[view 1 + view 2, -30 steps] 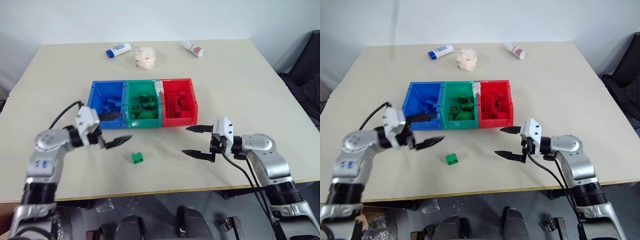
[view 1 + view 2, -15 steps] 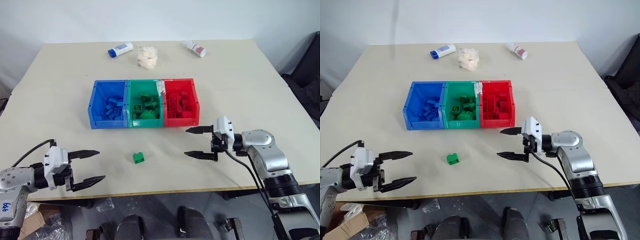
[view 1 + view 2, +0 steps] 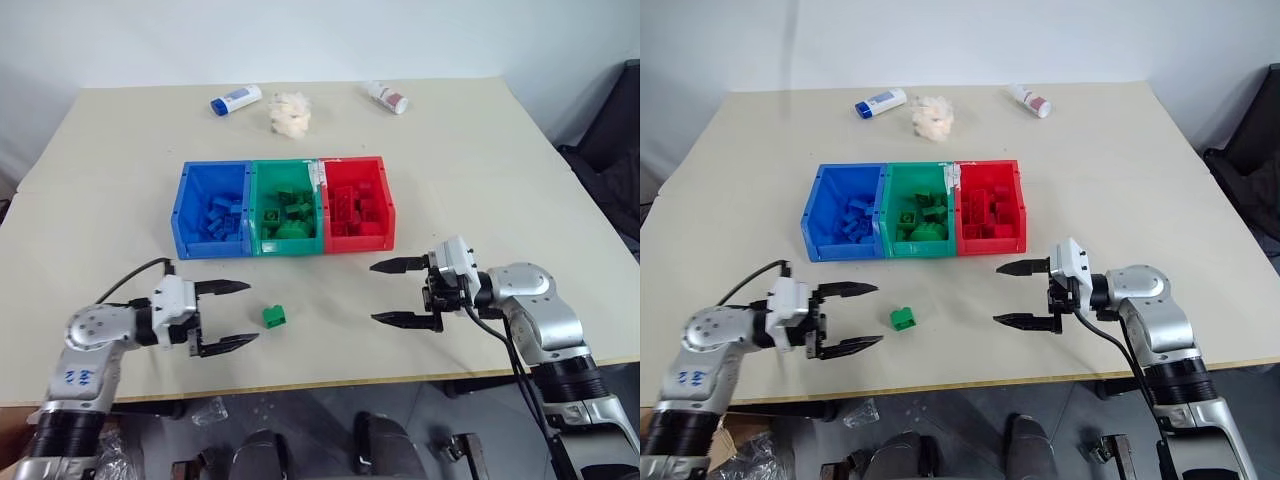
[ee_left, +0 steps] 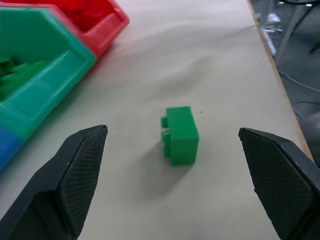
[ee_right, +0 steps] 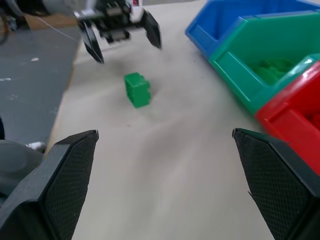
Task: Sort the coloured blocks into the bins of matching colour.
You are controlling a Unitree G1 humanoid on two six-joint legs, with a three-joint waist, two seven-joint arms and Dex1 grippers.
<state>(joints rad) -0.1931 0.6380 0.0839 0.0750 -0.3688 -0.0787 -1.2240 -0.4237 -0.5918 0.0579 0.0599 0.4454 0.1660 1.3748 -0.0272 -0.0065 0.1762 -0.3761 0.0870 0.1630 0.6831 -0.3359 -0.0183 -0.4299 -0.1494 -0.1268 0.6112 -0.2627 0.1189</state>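
Left gripper (image 3: 222, 314): jaws spread wide, nothing held, low over the beige bench (image 3: 500, 170). Small green studded plastic brick (image 3: 274, 316) lies just right of it, loose, near side of the green plastic bin (image 3: 287, 213). Right gripper (image 3: 398, 293): released too, farther off. Left arm is nearer.

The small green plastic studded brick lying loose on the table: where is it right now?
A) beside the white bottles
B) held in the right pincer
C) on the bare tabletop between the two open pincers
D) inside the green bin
C: the small green plastic studded brick lies on the tabletop, untouched, between the open left pincer and open right pincer.
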